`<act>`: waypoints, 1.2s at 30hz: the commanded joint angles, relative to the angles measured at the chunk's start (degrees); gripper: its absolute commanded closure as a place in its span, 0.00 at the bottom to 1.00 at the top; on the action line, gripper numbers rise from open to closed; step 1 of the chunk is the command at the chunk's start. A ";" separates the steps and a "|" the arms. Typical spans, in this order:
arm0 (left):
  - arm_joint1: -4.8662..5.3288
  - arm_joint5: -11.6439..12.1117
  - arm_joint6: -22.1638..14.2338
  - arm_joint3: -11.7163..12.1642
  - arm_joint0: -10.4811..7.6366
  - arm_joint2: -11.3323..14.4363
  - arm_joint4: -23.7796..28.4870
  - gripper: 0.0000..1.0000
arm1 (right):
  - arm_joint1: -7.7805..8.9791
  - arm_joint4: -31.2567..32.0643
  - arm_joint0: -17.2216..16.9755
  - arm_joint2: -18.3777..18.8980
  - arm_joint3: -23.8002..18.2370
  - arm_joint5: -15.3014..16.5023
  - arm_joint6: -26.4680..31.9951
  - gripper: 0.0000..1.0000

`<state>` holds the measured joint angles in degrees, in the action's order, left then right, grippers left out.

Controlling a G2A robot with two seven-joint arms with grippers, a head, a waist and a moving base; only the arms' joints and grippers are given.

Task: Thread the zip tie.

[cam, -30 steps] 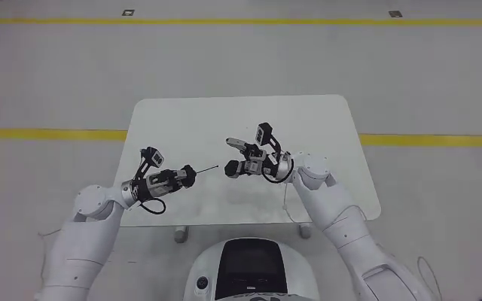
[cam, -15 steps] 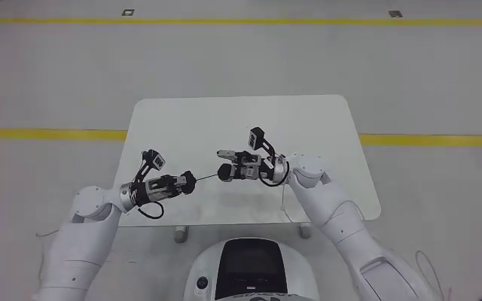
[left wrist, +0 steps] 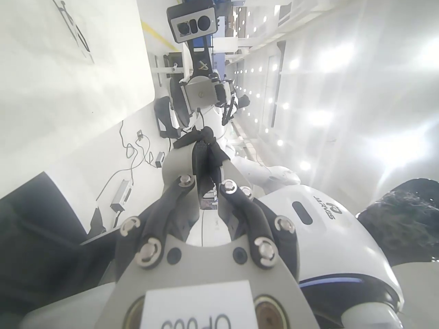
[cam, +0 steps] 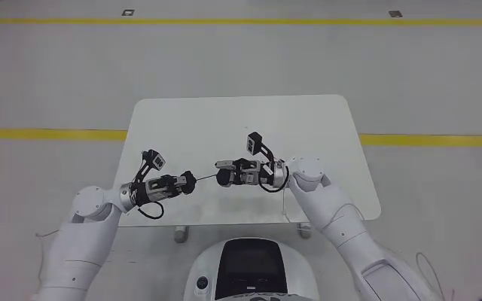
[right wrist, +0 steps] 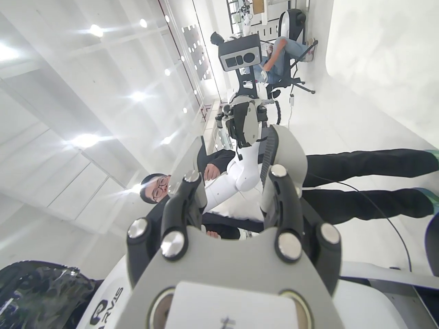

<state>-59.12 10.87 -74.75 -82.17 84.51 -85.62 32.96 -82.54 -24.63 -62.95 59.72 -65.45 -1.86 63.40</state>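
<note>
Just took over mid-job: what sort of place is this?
Probably a robotics lab or test hall: a white table on bare floor with yellow lines, loose cables, rows of ceiling lights.

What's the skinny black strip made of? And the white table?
The thin black zip tie looks like matte plastic: it juts out straight and stiff from the left gripper. The white rounded table has a smooth, even top, maybe laminate or painted board; hard to tell.
</note>
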 commanded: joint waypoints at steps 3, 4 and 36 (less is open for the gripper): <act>0.00 0.00 0.00 0.00 0.00 0.00 0.00 1.00 | 0.45 0.37 -0.73 0.30 -1.27 -0.30 -0.27 0.72; 0.00 0.00 0.00 0.00 0.00 0.00 0.00 1.00 | 0.54 0.40 -0.88 0.34 -1.51 -0.34 -0.44 0.74; 0.00 0.00 0.00 0.00 0.00 0.00 0.00 1.00 | 2.37 0.58 -2.64 -1.04 -6.03 -0.78 -3.41 0.89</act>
<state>-59.12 10.87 -74.75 -82.17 84.51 -85.61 32.96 -80.19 -23.97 -65.62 58.73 -71.48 -2.63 60.02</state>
